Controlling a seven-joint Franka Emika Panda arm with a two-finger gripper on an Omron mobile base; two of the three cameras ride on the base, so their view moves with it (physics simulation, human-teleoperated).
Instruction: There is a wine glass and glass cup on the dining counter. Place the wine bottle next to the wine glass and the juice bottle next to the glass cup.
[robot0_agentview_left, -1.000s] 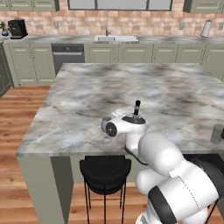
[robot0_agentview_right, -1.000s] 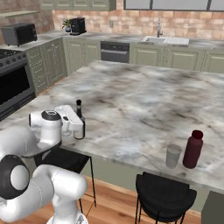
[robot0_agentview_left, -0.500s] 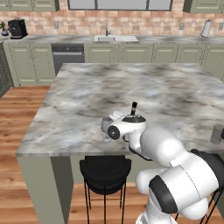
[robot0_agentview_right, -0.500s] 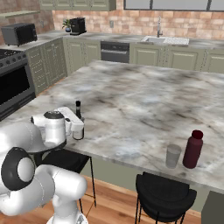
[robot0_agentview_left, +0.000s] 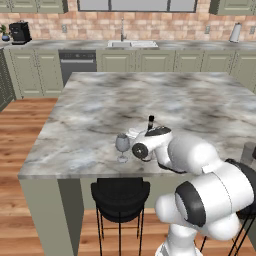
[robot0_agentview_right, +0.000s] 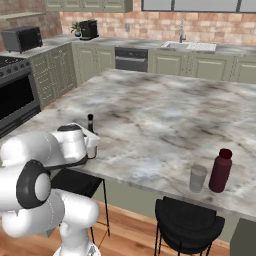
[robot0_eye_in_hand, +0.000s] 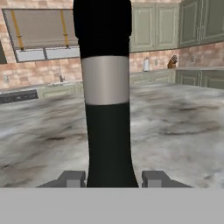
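**Hand clamped on the upright wine bottle at the near edge of the bench**

The hand (robot0_eye_in_hand: 111, 178) grips the wine bottle (robot0_eye_in_hand: 107, 113) around its middle to upper body, one dark finger tip (robot0_eye_in_hand: 72, 178) on each side, pressed against the glass. In the left base view the white wrist hides nearly all of the bottle (robot0_agentview_left: 150, 122), leaving just its thin black neck standing straight up above the hand (robot0_agentview_left: 146, 136). The same is true in the right base view, where the neck (robot0_agentview_right: 90, 122) rises behind the arm's housing. The bottle's long axis is vertical; its top is cut off in the hand view, which shows a smooth black cylinder with a pale grey band of label.

Just left of the hand stands the wine glass (robot0_agentview_left: 122, 147), clear, stemmed, round-footed, on the veined marble bench (robot0_agentview_left: 165, 102). Well off to the hand's right, near the same front edge, the grey glass cup (robot0_agentview_right: 197, 178) stands just beside the stubby maroon juice bottle (robot0_agentview_right: 220, 170), both upright.
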